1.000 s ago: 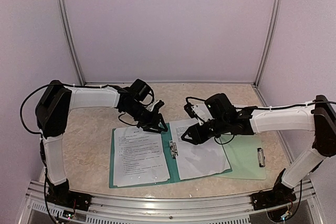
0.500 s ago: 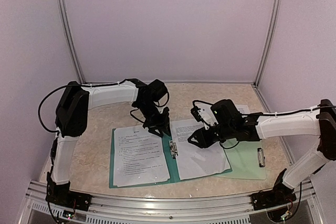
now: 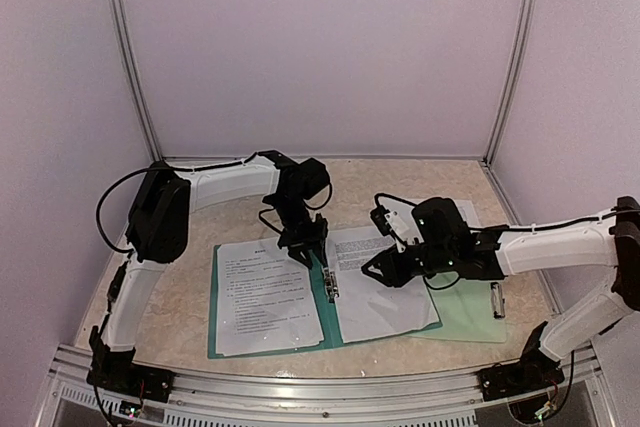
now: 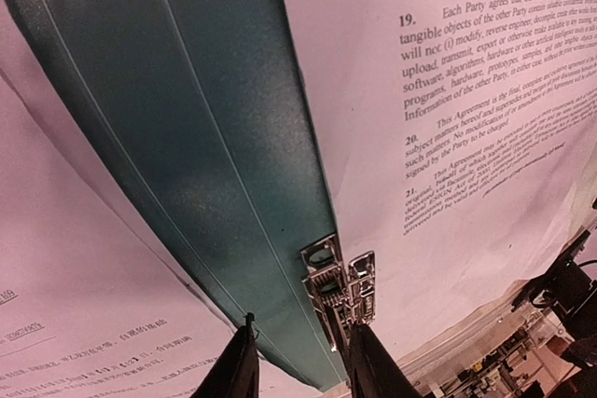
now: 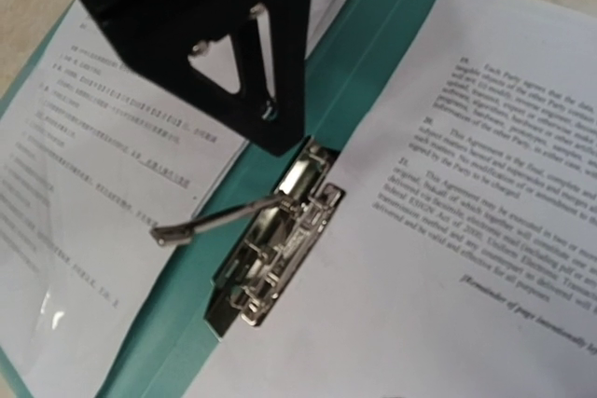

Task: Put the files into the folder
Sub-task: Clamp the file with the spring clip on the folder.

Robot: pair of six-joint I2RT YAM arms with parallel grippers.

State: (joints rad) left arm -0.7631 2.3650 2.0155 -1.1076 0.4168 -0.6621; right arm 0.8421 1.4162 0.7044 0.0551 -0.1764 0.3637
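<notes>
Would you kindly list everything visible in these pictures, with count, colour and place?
folder: one, dark teal, open flat mid-table.
files: two white printed sheets showing, left sheet and right sheet, one on each folder half.
binder clip: one, silver, on the folder's spine, lever raised.
clipboard: one, pale mint, right of the folder, partly covered.
table: one, beige marbled.
left gripper: black, above the binder clip's far end.
right gripper: black, over the right sheet.

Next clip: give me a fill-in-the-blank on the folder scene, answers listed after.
The folder lies ____ on the table. Printed files cover ____ of its halves. The left gripper points down at the metal ____ on its spine. The pale clipboard lies on the robot's ____ side.
Answers: open; both; clip; right.
</notes>
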